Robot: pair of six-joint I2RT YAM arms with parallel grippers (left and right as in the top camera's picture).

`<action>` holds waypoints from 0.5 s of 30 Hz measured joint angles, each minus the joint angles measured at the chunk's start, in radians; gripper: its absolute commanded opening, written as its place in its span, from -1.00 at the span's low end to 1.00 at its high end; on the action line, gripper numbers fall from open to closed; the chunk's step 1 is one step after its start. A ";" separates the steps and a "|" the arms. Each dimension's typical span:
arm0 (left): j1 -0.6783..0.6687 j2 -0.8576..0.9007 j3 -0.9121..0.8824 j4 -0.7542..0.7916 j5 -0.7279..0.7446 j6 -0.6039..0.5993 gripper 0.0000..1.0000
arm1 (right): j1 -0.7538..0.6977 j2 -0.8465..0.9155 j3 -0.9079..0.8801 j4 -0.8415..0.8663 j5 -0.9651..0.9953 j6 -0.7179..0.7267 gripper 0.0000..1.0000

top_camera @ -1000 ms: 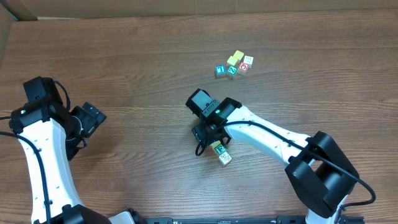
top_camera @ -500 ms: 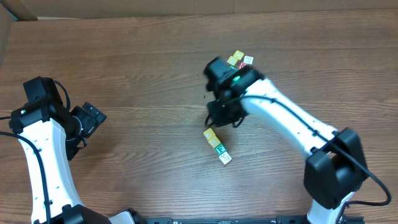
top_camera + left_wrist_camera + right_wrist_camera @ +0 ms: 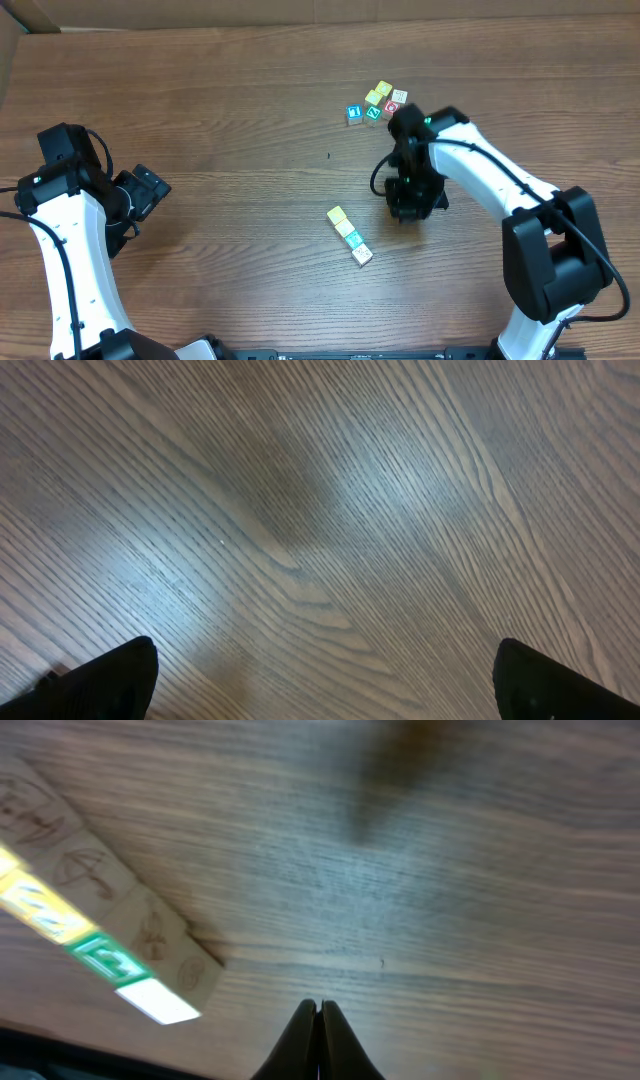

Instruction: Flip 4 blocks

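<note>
Four small blocks lie in a slanted row on the wooden table: a yellow one (image 3: 337,214), a second yellow one (image 3: 345,227), a teal-faced one (image 3: 353,240) and a whitish one (image 3: 363,254). My right gripper (image 3: 405,206) is shut on nothing, down near the table to the right of the row and apart from it. In the right wrist view the closed fingertips (image 3: 320,1008) meet over bare wood, and the row runs along the left edge with the whitish block (image 3: 158,1002) nearest and the teal-faced one (image 3: 103,961) behind it. My left gripper (image 3: 146,192) stands open at the far left, bare wood between its fingers (image 3: 325,680).
A cluster of other cubes sits at the back, above the right arm: a blue-faced one (image 3: 353,113), a green one (image 3: 373,113), a red-faced one (image 3: 391,107), yellow ones (image 3: 384,89) and a white one (image 3: 400,96).
My right gripper has shut and left the row, swinging back toward the cluster and then out to the right. The whole row now shows. The left arm has not moved.
</note>
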 measured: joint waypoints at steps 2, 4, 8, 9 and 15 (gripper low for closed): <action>0.000 0.000 0.000 -0.001 -0.001 0.000 0.99 | 0.001 0.000 -0.048 0.041 -0.025 0.001 -0.92; 0.000 0.000 0.000 0.000 -0.001 0.000 0.99 | 0.001 0.000 -0.083 0.083 -0.057 0.000 -0.92; 0.000 0.000 0.000 0.000 -0.001 0.000 0.99 | 0.001 0.000 -0.117 0.130 -0.127 0.001 -0.92; 0.000 0.000 0.000 0.000 -0.001 0.000 0.99 | 0.002 0.000 -0.122 0.139 -0.139 0.001 -0.92; 0.000 0.000 0.000 0.000 -0.001 0.000 0.99 | 0.001 0.000 -0.155 0.217 -0.177 0.018 -0.92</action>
